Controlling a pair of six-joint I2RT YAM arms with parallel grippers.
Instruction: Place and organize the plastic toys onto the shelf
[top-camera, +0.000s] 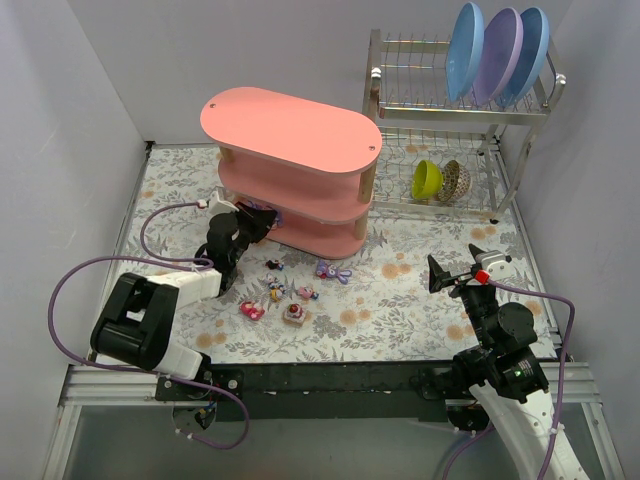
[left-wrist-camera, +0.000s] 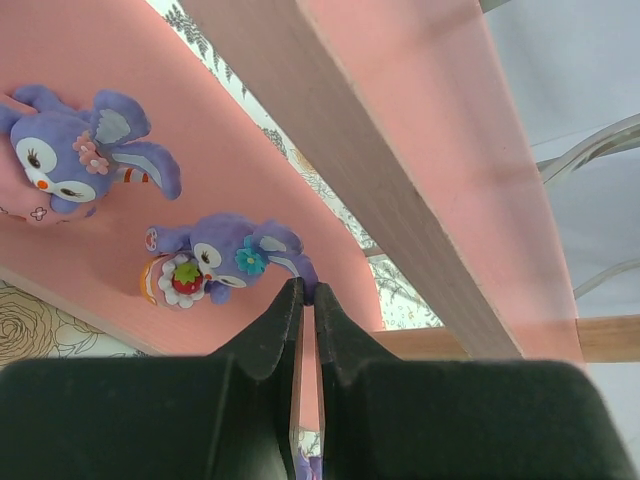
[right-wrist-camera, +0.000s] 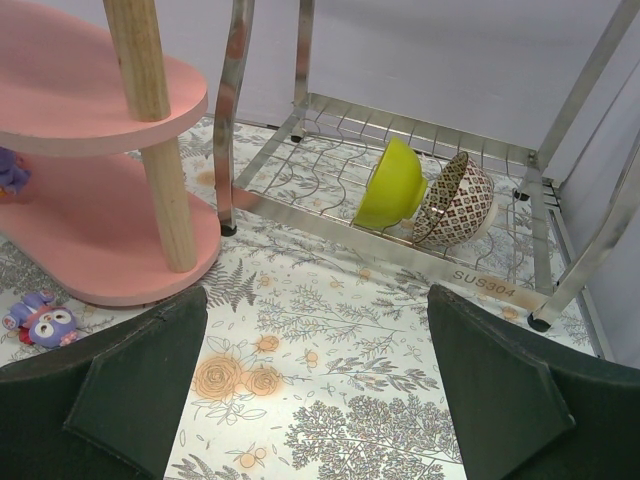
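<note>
We see the left gripper (top-camera: 262, 218) reaching into the left end of the pink shelf (top-camera: 290, 125), in the gap between its middle and bottom tiers. In the left wrist view its fingers are pressed together with only a sliver between them, and their tips sit right at the ear tip of a purple bunny toy (left-wrist-camera: 225, 255) lying on the pink board. We cannot tell whether that ear is pinched or merely touched. A second purple bunny (left-wrist-camera: 75, 150) lies on the same board, a little apart from the first. The right gripper (top-camera: 462, 262) hovers over the right side of the flowered table (top-camera: 420, 300) with its fingers spread wide and nothing between them, well apart from the shelf. The other plastic toys lie on the table just near of the shelf. They are a purple bunny on the table (top-camera: 332, 271), a pink figure (top-camera: 252, 311), a red and white cake-like piece (top-camera: 295, 314) and three smaller ones close by, too small for us to make out. At the far right stands a metal dish rack (top-camera: 440, 120), with three plates (top-camera: 503, 55) upright on its top level. On its lower level a green bowl (top-camera: 427, 180) touches a patterned bowl (top-camera: 455, 182), and both are tilted.
</note>
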